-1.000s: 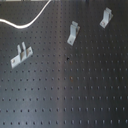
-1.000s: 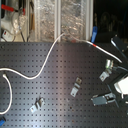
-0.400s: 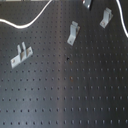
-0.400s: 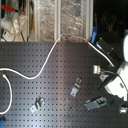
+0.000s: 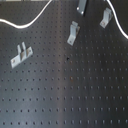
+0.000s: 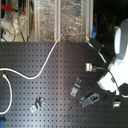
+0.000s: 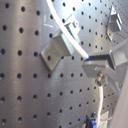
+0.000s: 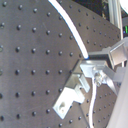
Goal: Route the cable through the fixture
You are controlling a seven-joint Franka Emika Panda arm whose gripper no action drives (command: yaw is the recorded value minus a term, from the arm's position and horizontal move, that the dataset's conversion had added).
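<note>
The cable (image 6: pixel 47 62) is a thin white cord curving over the black pegboard from the second exterior view's left up to the back edge. In the first exterior view the cable (image 5: pixel 30 22) arcs across the top left, and another stretch runs down the right. In both wrist views my gripper (image 7: pixel 92 62) (image 8: pixel 92 64) is shut on the cable (image 7: pixel 70 30) (image 8: pixel 72 32). A grey angled fixture bracket (image 7: pixel 57 47) (image 8: pixel 70 97) sits right beside the fingertips, and the cord runs over its edge. The white arm (image 6: pixel 120 45) stands at the second exterior view's right.
Several small metal brackets are bolted to the pegboard (image 5: pixel 65 95): one (image 5: pixel 21 54) at the first exterior view's left, one (image 5: pixel 74 32) mid-board, one (image 5: pixel 106 17) at the right. Others (image 6: pixel 37 105) (image 6: pixel 76 87) (image 6: pixel 89 66) show in the second exterior view. Clutter lies behind the board.
The white arm has come further into the second exterior view's right. A grey metal piece has entered the first exterior view's top edge. The brackets have stayed put.
</note>
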